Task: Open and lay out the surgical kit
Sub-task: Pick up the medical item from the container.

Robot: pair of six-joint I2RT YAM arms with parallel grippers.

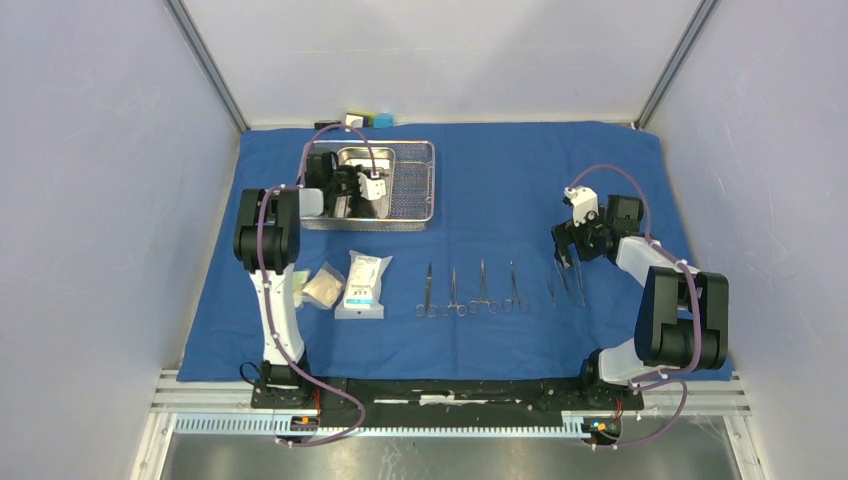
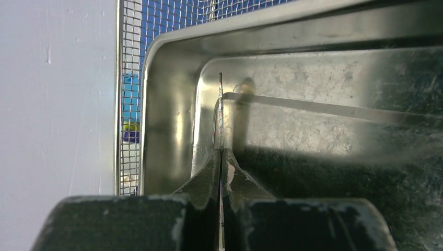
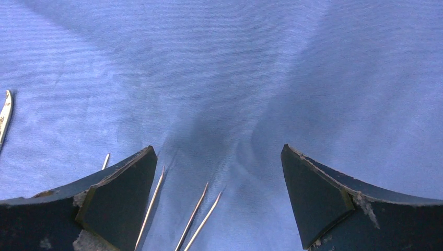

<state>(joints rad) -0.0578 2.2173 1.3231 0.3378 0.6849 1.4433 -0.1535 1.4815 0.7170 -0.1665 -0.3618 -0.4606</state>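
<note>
A: Pictured inside the steel pan (image 2: 170,120), itself set in the mesh basket (image 2: 130,52) at the far left of the blue cloth (image 3: 235,63): left gripper (image 2: 221,172), jaws pressed together on a slim steel instrument (image 2: 220,115), pinched edge-on and pointing away

B: And on the other side?

A: Over there, right gripper (image 3: 218,157) low over the cloth, jaws spread wide, holding nothing, thin instrument tips (image 3: 194,213) lying between and beneath the fingers (image 3: 120,198). Alongside, a row of laid-out instruments (image 1: 484,290); packets (image 1: 362,285) to their left

B: Best handling of the lift, by the look of it?

A: Straight up first, clearing pan wall and basket rim before any swing toward the row. Firm pinch throughout, given the risk of a thin blade pivoting. Worth minding the pan wall, close to the tip
</note>
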